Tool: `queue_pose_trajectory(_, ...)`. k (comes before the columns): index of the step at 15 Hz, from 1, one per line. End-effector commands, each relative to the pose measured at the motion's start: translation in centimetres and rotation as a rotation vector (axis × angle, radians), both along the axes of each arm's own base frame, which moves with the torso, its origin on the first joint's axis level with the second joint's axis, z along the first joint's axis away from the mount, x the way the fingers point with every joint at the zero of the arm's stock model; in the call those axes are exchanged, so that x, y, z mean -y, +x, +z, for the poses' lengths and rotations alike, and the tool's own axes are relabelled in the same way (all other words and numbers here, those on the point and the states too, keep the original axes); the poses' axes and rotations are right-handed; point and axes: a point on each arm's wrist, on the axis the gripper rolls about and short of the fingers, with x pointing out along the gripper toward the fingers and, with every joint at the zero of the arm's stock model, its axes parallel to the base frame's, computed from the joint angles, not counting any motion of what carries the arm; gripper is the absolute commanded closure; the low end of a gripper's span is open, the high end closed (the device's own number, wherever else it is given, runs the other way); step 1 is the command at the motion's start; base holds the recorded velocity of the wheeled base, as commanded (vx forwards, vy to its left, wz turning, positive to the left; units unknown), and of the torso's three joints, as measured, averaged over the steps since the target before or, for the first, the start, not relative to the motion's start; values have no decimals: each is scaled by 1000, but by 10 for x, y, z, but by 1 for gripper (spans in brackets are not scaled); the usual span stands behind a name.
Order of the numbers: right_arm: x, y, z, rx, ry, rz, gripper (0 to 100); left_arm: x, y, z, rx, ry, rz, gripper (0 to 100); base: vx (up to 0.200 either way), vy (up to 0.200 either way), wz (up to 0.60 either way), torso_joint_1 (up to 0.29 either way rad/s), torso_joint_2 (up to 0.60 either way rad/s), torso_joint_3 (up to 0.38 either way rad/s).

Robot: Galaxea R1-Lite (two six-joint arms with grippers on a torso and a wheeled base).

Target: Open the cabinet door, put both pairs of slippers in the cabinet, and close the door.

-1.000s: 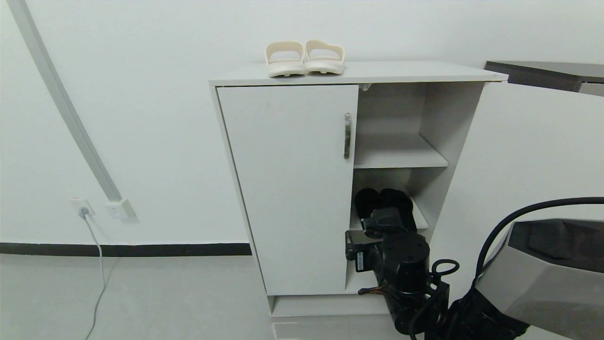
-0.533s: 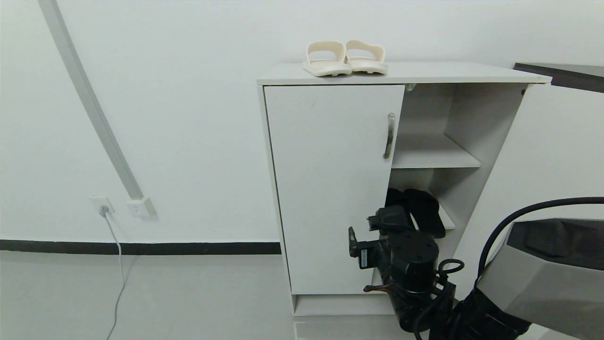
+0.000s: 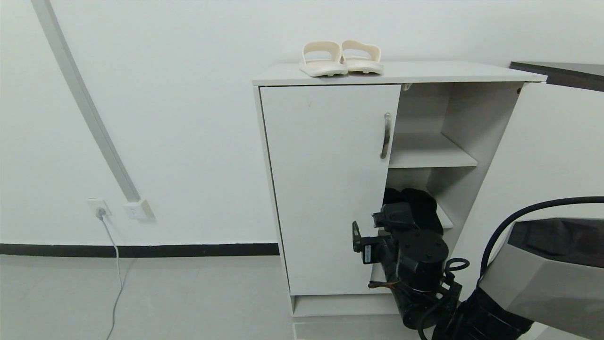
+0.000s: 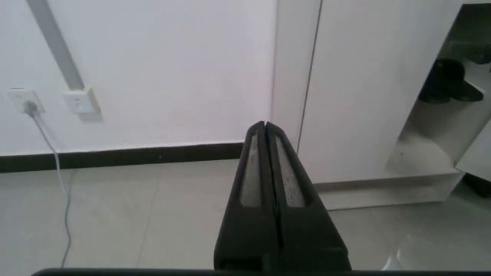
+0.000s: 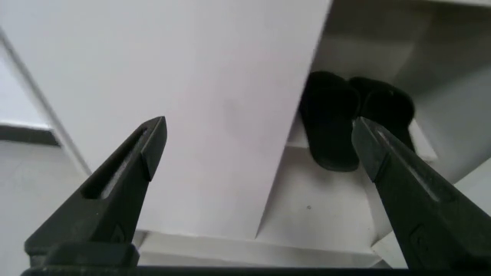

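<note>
A cream pair of slippers (image 3: 340, 57) sits on top of the white cabinet (image 3: 330, 189). The cabinet's left door is closed and its right door (image 3: 542, 156) stands swung open. A black pair of slippers (image 3: 417, 205) lies on the lower shelf, also seen as black slippers (image 5: 353, 115) and black slippers (image 4: 453, 80). My right gripper (image 5: 259, 130) is open with nothing between its fingers, held in front of the cabinet's lower opening, a little short of the black pair. My left gripper (image 4: 266, 134) is shut and empty, low over the floor to the left of the cabinet (image 4: 360, 84).
The upper shelf (image 3: 424, 153) is bare. A metal handle (image 3: 386, 135) is on the closed left door. A wall socket with a hanging cable (image 3: 96, 210) and a grey conduit (image 3: 80, 104) are on the left wall. A dark-topped unit (image 3: 566, 71) stands at right. Open floor lies to the left.
The whole head view has shifted sideways, so the camera moved. Against the cabinet, my right arm now sits slightly higher, still short of the black slippers.
</note>
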Motion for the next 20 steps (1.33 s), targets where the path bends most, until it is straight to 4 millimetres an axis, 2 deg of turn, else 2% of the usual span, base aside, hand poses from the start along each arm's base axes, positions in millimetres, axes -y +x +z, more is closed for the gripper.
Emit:
queue_pose_trajectory(1,0,-1,-1,-2,-3,0,0,0,0,0,-2,0,1,100,0,0,0,0,0,0)
queue_pose_trajectory(6,3,-2,-3,-10,-13,0,0,0,0,0,0,0,0,100,0,0,0,0,-24,-52)
queue_pose_trajectory(12,3,-2,-3,-11,-16,0,0,0,0,0,0,0,0,100,0,0,0,50,-411,-342)
queue_pose_trajectory(20,3,-2,-3,-10,-19,0,0,0,0,0,0,0,0,100,0,0,0,134,-462,-334)
